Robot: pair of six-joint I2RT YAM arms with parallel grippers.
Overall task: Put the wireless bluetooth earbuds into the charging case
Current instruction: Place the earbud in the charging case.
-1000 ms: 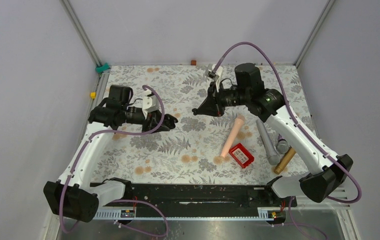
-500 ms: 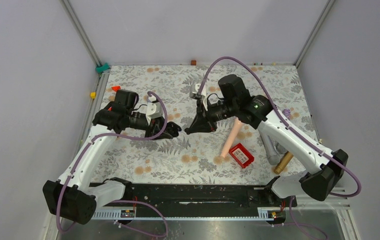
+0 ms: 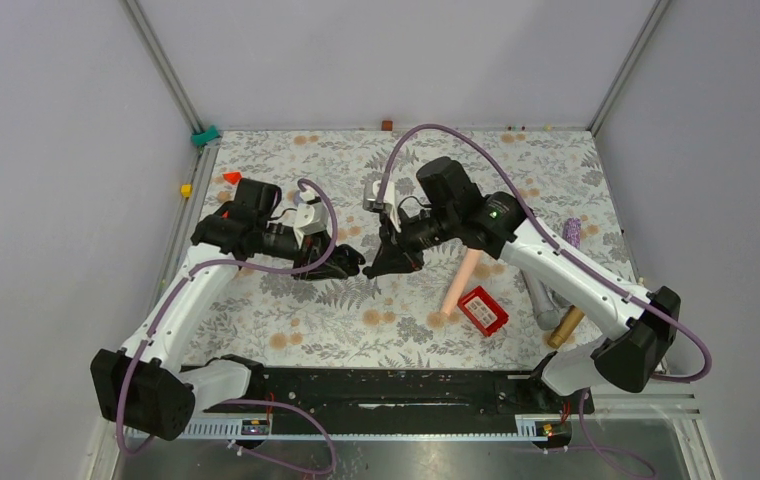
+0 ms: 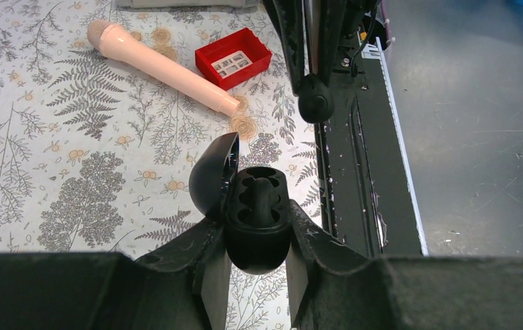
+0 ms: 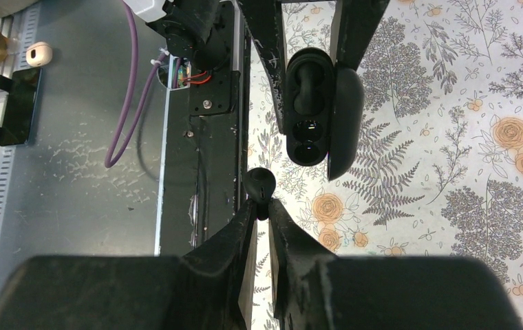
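Note:
My left gripper [image 3: 339, 262] is shut on the charging case [image 3: 350, 263], a glossy black oval with its lid hinged open. In the left wrist view the case [image 4: 257, 237] sits between the fingers of that gripper [image 4: 257, 230], its sockets facing up and its lid [image 4: 212, 180] to the left. My right gripper [image 3: 380, 266] is shut on one tiny black earbud [image 5: 259, 184] at its tips [image 5: 261, 206], a short way from the open case [image 5: 308, 103]. That earbud also shows in the left wrist view [image 4: 315, 104]. I cannot tell whether the other earbud is in the case.
A pink cylinder [image 3: 461, 272] and a red box [image 3: 483, 309] lie right of centre. A grey cylinder [image 3: 536, 290], a gold one [image 3: 569, 320] and a purple object [image 3: 571, 232] lie at the right. An orange cone [image 3: 230, 177] is at the left.
My right gripper has swung left and nearer with the earbud, close to the case. My left gripper has shifted a little right and nearer with the open case.

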